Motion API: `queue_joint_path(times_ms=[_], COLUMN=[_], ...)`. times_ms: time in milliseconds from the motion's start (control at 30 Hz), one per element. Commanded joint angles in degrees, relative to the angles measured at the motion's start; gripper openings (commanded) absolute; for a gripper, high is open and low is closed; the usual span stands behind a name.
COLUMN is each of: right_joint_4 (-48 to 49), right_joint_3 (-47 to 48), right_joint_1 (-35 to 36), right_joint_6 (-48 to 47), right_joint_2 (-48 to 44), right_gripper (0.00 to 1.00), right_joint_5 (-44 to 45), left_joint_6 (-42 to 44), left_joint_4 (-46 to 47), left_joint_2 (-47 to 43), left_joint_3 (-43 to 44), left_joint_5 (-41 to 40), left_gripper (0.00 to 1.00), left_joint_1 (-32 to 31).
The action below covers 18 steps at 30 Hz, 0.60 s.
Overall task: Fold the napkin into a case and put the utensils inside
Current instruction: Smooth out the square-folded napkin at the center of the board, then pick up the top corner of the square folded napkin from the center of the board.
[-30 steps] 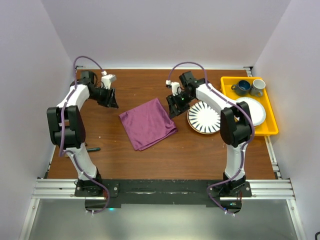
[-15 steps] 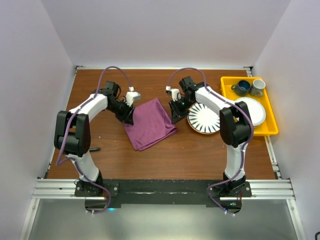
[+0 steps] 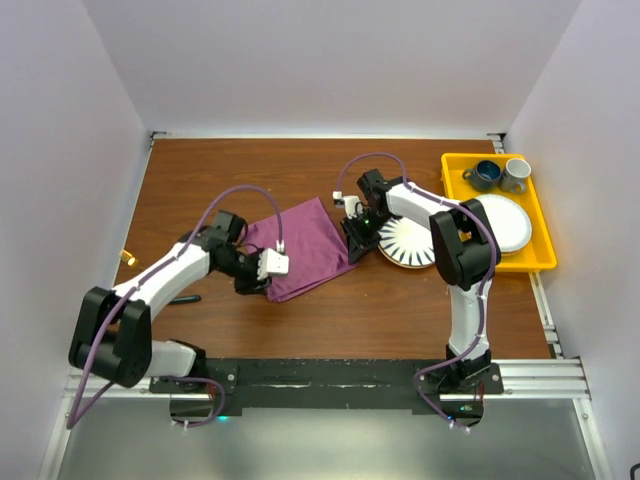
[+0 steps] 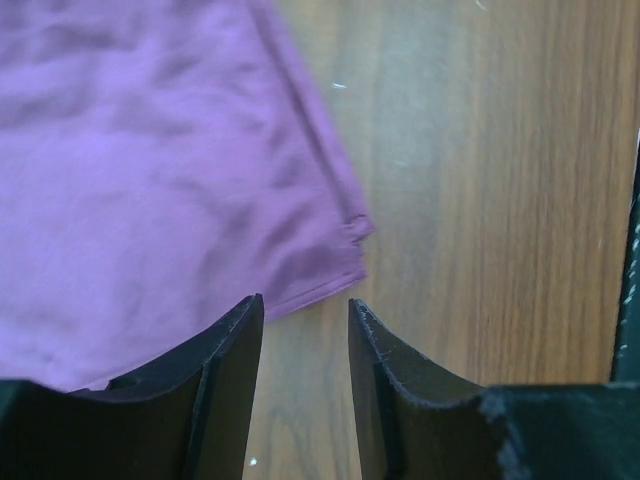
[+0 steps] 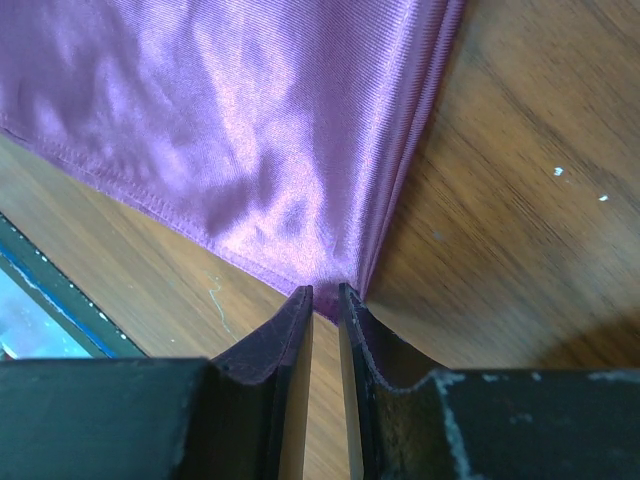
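The plum-purple napkin (image 3: 300,245) lies flat on the wooden table, turned like a diamond. My right gripper (image 3: 352,243) is at its right corner, and in the right wrist view the right gripper (image 5: 325,292) is shut on that corner of the napkin (image 5: 240,120). My left gripper (image 3: 262,284) sits low by the napkin's near-left edge. In the left wrist view the left gripper (image 4: 305,305) is open with only bare wood in its gap, just short of the hem of the napkin (image 4: 150,170). A small gold-coloured piece (image 3: 127,258) shows at the table's left edge. No case is in view.
A striped plate (image 3: 408,242) lies right beside the right gripper. A yellow tray (image 3: 541,262) at the far right holds a white plate (image 3: 511,222) and two mugs (image 3: 487,176). A slim dark object (image 3: 185,298) lies near the left arm.
My left arm swung from beside the napkin's left corner to its near-left edge. My right gripper closed on the napkin's right corner.
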Motion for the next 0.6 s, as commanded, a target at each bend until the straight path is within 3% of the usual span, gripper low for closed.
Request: queue_joint_path(times_ms=[0,433,567], right_joint_4=[0.8,0.4,0.4], right_joint_3=[-0.4,0.5,0.8], right_joint_1=[0.2,0.2,0.2], right_joint_6=[-1.5,-1.8,-1.8], right_joint_2=[-0.6,-0.2,0.1], right_gripper=[0.21,0.21,0.21], right_joint_5=[1.4,1.5,1.3], left_joint_6=[10.3,12.9,13.1], left_joint_4=[8.1,17.7,16.6], left_joint_2=[-4.2,-4.7,-4.7], left_joint_3=[-6.3,-13.5,-13.0], left_joint_5=[-2.4,-10.3,-11.2], left_gripper=[0.45,0.44,0.29], left_joint_1=[-2.8,-10.9,-11.2])
